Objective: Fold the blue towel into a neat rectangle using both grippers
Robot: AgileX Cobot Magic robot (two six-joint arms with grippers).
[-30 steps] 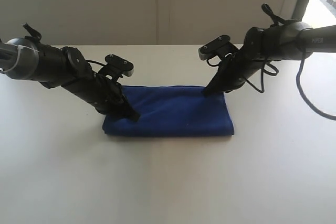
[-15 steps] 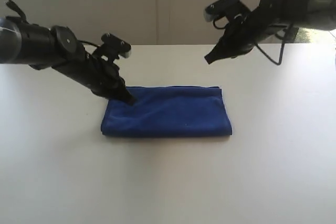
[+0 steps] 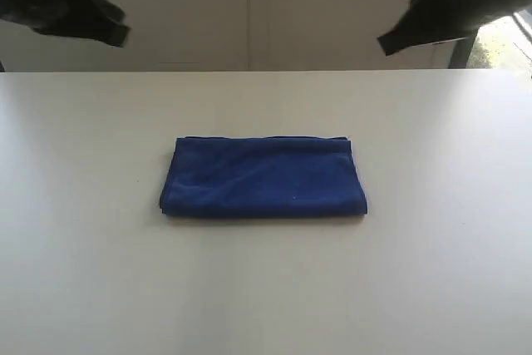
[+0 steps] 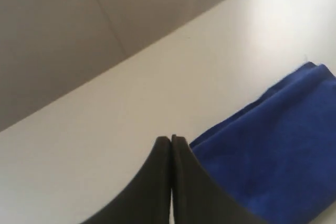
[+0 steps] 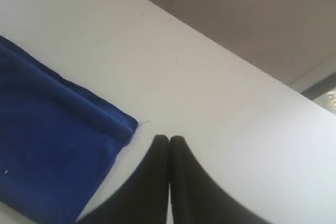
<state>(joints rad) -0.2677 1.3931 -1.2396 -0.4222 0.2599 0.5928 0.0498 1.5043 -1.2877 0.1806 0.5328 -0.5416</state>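
The blue towel (image 3: 263, 178) lies folded into a flat rectangle on the middle of the white table (image 3: 266, 288). My left gripper (image 3: 116, 35) hangs high above the table's far left, blurred, with nothing in it. My right gripper (image 3: 386, 43) hangs high at the far right, also holding nothing. In the left wrist view the left gripper (image 4: 171, 139) is shut, its black jaws pressed together, with the towel (image 4: 273, 145) well below it. In the right wrist view the right gripper (image 5: 169, 139) is shut too, above bare table beside a towel (image 5: 47, 150) corner.
A pale wall (image 3: 249, 6) runs behind the table's far edge. A dark window frame (image 3: 464, 47) stands at the far right behind the right arm.
Both arms have lifted off the towel and pulled up and outward, the left to the upper left and the right to the upper right. The towel stays folded and still.
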